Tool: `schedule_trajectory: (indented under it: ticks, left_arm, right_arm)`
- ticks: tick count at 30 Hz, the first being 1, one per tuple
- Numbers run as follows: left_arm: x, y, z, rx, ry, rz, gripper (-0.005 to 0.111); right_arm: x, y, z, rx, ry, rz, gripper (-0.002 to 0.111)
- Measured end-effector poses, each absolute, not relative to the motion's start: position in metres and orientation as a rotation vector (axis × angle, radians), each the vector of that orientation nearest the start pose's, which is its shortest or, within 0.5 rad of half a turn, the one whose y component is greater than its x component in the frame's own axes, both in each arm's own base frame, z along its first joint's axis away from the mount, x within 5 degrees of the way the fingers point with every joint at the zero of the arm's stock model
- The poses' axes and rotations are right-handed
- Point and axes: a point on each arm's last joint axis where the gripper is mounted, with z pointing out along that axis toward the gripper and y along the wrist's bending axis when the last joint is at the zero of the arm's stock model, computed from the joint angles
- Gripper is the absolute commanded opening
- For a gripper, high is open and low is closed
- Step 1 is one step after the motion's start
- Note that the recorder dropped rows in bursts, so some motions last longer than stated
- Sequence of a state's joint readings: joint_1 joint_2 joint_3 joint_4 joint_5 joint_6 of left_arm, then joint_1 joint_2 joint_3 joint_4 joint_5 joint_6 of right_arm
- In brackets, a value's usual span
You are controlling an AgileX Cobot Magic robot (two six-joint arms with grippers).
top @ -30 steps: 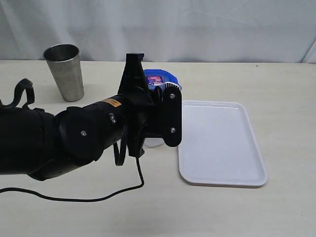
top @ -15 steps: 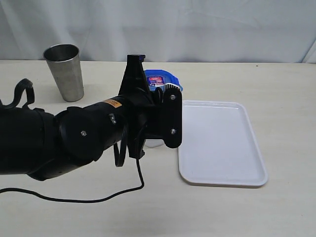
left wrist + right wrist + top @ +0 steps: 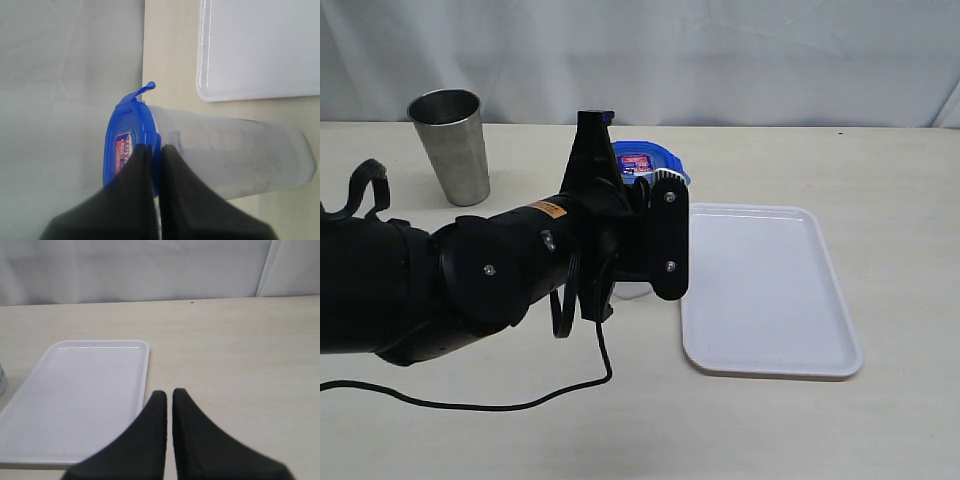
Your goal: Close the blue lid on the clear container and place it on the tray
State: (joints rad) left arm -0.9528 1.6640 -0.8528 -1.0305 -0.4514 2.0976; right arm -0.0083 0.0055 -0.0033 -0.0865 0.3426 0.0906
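Layout: cup (image 3: 450,145) stands far left on the table (image 3: 880,170), near the back edge. Container (image 3: 225,155) stands mid-table, lid (image 3: 125,145) on top of it. Tray (image 3: 770,290) lies flat just right of the container, with a strip of table between them; container is off the tray. Left arm (image 3: 500,270) reaches in from the left, in front of the container. Cable (image 3: 520,400) hangs in a loop from the arm.
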Motion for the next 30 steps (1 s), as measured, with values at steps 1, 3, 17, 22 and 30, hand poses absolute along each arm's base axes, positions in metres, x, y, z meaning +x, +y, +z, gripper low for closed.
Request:
schedule_trajectory:
  ticks: [1,3,17,22,30]
  left_arm:
    - [0.2259,-0.2591,0.212,1.625,1.247,0.493,0.0]
    - [0.2259,-0.2591,0.212,1.625,1.247,0.493,0.0]
    - [0.2259,-0.2591,0.212,1.625,1.247,0.493,0.0]
    - [0.2257,-0.2592,0.2118,1.627,1.247,0.491,0.0]
    - [0.2257,-0.2592,0.2118,1.627,1.247,0.491,0.021]
  right_arm:
    - [0.0537,-0.0031,0.1832,0.036,1.827,-0.026,0.005]
    - [0.0537,-0.0031,0.1832,0.036,1.827,-0.026,0.005]
    - [0.0537,-0.0031,0.1832,0.036,1.827,-0.026,0.005]
    - [0.0537,-0.0031,0.1832,0.036,1.827,-0.026,0.005]
    - [0.0537,-0.0031,0.1832,0.036,1.827,-0.026,0.005]
